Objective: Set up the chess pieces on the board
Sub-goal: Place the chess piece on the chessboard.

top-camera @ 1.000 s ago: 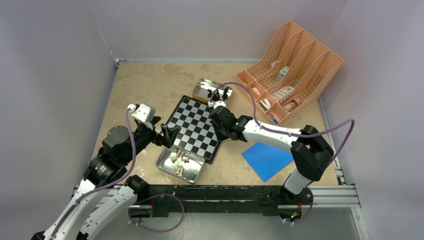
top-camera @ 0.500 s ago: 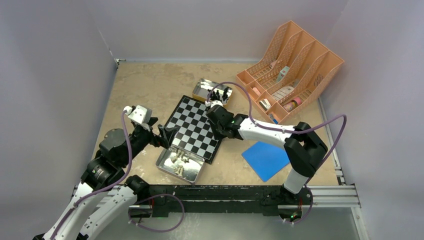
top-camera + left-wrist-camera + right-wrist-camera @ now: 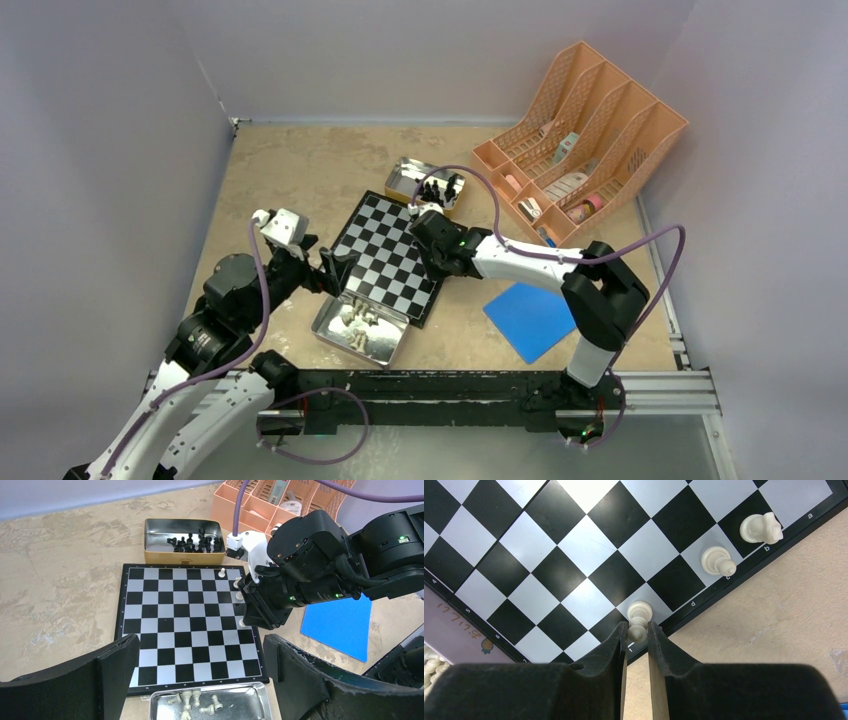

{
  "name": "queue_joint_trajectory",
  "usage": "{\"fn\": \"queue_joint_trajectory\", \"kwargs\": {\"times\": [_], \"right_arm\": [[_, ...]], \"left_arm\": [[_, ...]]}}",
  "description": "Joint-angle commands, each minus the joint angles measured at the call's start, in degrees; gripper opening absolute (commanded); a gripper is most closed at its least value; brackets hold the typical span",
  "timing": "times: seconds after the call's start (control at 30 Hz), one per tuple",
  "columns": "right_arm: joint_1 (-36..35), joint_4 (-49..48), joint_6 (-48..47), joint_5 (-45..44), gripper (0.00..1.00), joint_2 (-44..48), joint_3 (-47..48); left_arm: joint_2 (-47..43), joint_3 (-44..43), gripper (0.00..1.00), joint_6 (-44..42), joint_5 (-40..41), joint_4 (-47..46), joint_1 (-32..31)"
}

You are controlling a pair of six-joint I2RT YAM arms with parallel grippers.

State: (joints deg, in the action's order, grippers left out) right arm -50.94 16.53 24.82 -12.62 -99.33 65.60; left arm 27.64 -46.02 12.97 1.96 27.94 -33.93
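Note:
The board (image 3: 385,255) lies mid-table, also in the left wrist view (image 3: 190,625). Three cream-white chess pieces stand along its right edge (image 3: 574,545): a knight (image 3: 760,528), a second piece (image 3: 718,561) and a third (image 3: 639,615). My right gripper (image 3: 638,630) points down over that third piece, its fingers narrowly open on either side of the head while the base rests on a white square. My left gripper (image 3: 200,645) hovers wide open and empty above the board's near edge. More white pieces (image 3: 192,700) lie in the near tin (image 3: 325,335); black pieces (image 3: 192,541) fill the far tin (image 3: 182,557).
An orange file organizer (image 3: 580,140) holding small items stands at the back right. A blue flat square (image 3: 533,318) lies right of the board. Grey walls close in the left, back and right sides.
My right gripper's fingers have parted slightly around the white piece on the board's edge, and that arm's elbow has drifted left. The left gripper has barely moved.

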Motion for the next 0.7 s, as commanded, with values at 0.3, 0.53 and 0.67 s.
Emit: {"fn": "queue_joint_trajectory", "kwargs": {"times": [0.3,0.53,0.67], "right_arm": [[0.18,1.66,0.93,-2.88,0.22,-0.43,2.12],[0.14,0.94,0.73,-2.65,0.31,0.42,1.98],[0.14,0.52,0.81,-1.82,0.40,1.17,2.15]], "left_arm": [[-0.26,0.22,0.95,0.56,-0.29,-1.57,-0.33],[-0.08,0.18,0.95,0.72,-0.37,-1.68,-0.30],[-0.11,0.30,0.95,0.98,-0.31,-1.45,-0.28]]}}
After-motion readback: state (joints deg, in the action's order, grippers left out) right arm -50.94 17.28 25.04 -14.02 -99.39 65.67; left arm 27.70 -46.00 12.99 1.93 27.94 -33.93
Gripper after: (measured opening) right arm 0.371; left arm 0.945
